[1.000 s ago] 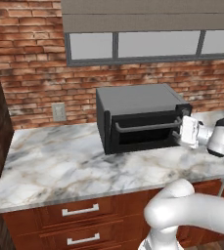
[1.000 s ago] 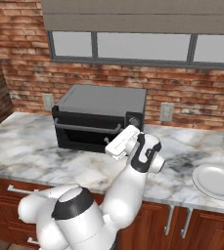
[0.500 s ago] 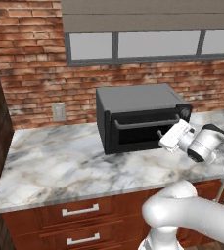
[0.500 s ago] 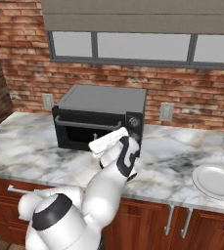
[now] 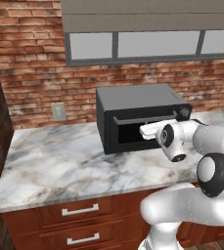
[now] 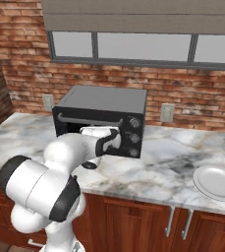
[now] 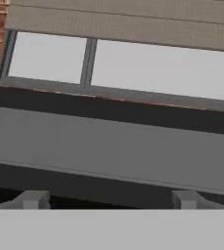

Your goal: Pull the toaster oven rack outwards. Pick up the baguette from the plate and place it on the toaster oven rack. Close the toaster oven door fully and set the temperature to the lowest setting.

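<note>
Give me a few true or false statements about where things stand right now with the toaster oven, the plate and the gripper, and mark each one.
1. The toaster oven door is shut. True.
2. The plate holds a baguette. False: the plate is bare in the right base view.
3. The gripper is in front of the oven door with its jaws open. True.
4. The toaster oven stands on the floor. False: it stands on the marble counter.
5. The gripper holds the door's handle bar. False: it grips nothing, and sits just below the bar.
</note>
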You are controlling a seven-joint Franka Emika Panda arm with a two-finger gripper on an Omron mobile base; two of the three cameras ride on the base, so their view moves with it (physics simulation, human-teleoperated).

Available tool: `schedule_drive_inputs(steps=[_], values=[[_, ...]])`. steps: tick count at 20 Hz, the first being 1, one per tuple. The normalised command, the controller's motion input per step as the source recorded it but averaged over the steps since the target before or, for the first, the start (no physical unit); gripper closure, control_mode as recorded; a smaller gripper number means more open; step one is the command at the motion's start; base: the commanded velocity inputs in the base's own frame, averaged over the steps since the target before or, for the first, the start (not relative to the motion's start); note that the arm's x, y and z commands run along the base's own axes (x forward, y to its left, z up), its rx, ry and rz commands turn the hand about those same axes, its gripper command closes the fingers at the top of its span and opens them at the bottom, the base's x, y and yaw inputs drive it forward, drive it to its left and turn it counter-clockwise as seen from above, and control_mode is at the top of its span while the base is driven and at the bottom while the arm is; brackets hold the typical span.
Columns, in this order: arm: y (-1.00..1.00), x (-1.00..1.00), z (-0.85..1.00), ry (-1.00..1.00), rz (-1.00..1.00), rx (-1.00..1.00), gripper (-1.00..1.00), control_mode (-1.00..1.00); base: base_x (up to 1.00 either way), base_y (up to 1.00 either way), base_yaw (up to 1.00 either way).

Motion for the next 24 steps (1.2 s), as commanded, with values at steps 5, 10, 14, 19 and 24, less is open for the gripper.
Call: schedule_drive_inputs(steps=[5, 10, 14, 19, 24], values=[[0.06, 0.53, 0.4, 0.29, -0.36, 0.01, -1.0, -1.0, 0.0, 0.0, 0.0], [-0.35, 0.0, 0.54, 0.29, -0.25, 0.08, -1.0, -1.0, 0.0, 0.0, 0.0], [-0.62, -0.04, 0.59, 0.16, -0.17, 0.16, -1.0, -1.0, 0.0, 0.0, 0.0], [-0.75, -0.15, 0.48, 0.11, -0.1, 0.2, -1.0, -1.0, 0.0, 0.0, 0.0], [-0.83, -0.38, 0.46, 0.02, -0.02, 0.22, -1.0, -1.0, 0.0, 0.0, 0.0]])
